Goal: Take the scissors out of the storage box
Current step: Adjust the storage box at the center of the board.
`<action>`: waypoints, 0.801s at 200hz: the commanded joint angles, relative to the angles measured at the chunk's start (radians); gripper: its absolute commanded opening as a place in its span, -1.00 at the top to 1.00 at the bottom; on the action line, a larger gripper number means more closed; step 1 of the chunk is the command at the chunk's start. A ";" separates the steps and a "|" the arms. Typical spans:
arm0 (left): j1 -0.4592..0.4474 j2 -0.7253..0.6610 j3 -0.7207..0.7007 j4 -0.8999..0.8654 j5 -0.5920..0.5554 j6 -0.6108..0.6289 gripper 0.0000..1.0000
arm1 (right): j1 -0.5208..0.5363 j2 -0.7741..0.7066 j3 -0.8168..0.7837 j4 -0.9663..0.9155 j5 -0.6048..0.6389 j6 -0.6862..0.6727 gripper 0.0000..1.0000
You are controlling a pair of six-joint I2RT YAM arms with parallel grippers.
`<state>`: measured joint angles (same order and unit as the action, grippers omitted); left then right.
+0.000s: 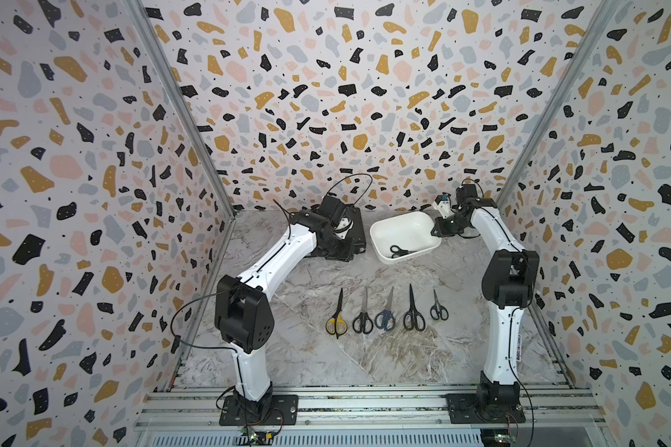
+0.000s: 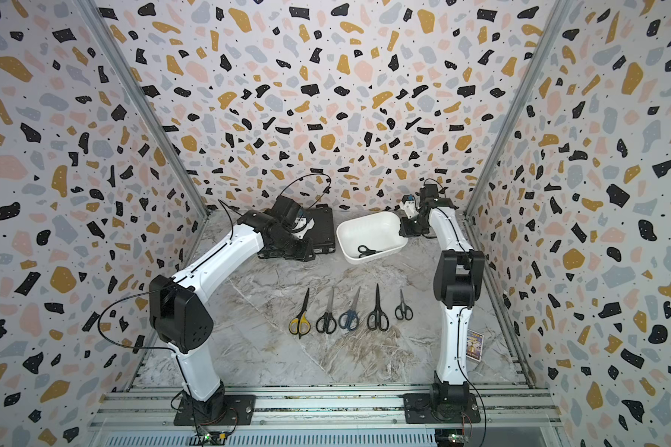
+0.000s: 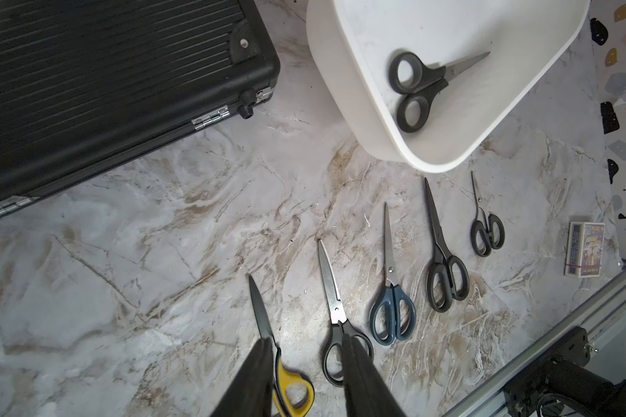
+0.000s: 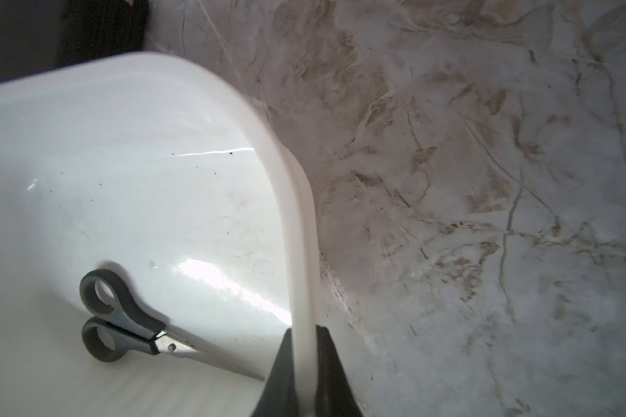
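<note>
A black ribbed case (image 3: 105,72) with metal latches lies flat on the marbled table (image 3: 159,234). A small printed cardboard box (image 3: 586,249) (label unreadable) sits near the aluminium rail (image 3: 557,346), beside terrazzo-patterned walls (image 1: 326,96).

Both top views are bright, evenly lit from overhead, with straight lines bowed near the borders. In the right wrist view, glare streaks the storage box (image 4: 123,144) floor just ahead of the right gripper (image 4: 304,330); its fingers (image 4: 279,379) are defocused, the floor beside them smeared, possibly motion blur. Beyond the left gripper (image 3: 306,341), detail is sharp.
</note>
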<state>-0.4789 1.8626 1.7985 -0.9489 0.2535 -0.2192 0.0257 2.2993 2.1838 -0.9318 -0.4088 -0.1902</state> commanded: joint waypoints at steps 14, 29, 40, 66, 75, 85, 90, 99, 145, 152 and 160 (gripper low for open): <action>-0.010 0.000 0.079 -0.027 0.037 0.080 0.29 | 0.007 -0.041 0.044 -0.183 -0.076 -0.273 1.00; -0.025 -0.001 0.075 -0.022 0.058 0.091 0.29 | 0.007 -0.043 0.045 -0.206 -0.087 -0.318 1.00; -0.045 0.003 0.072 -0.023 0.057 0.100 0.29 | 0.008 -0.044 0.047 -0.212 -0.093 -0.342 1.00; -0.076 0.031 0.083 -0.045 0.026 0.090 0.29 | 0.008 -0.013 0.103 -0.212 -0.058 -0.354 1.00; -0.076 0.038 0.085 -0.049 0.023 0.080 0.29 | 0.009 0.007 0.130 -0.209 -0.046 -0.359 1.00; -0.076 0.042 0.085 -0.050 0.018 0.074 0.29 | 0.010 0.037 0.164 -0.204 -0.024 -0.356 1.00; -0.077 0.044 0.084 -0.052 0.017 0.072 0.29 | 0.011 0.054 0.179 -0.205 -0.005 -0.356 1.00; -0.076 0.044 0.084 -0.055 0.011 0.072 0.29 | 0.016 0.080 0.204 -0.204 0.024 -0.363 1.00; -0.076 0.051 0.082 -0.048 0.001 0.060 0.29 | 0.022 0.139 0.222 -0.168 0.086 -0.362 1.00; -0.076 0.057 0.089 -0.045 0.012 0.060 0.29 | 0.022 0.142 0.219 -0.152 0.095 -0.347 1.00; -0.079 0.068 0.102 -0.044 0.021 0.060 0.29 | 0.021 0.146 0.217 -0.139 0.099 -0.332 1.00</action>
<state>-0.5575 1.9079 1.8610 -0.9943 0.2607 -0.1520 0.0414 2.4634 2.3814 -1.0939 -0.3367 -0.5468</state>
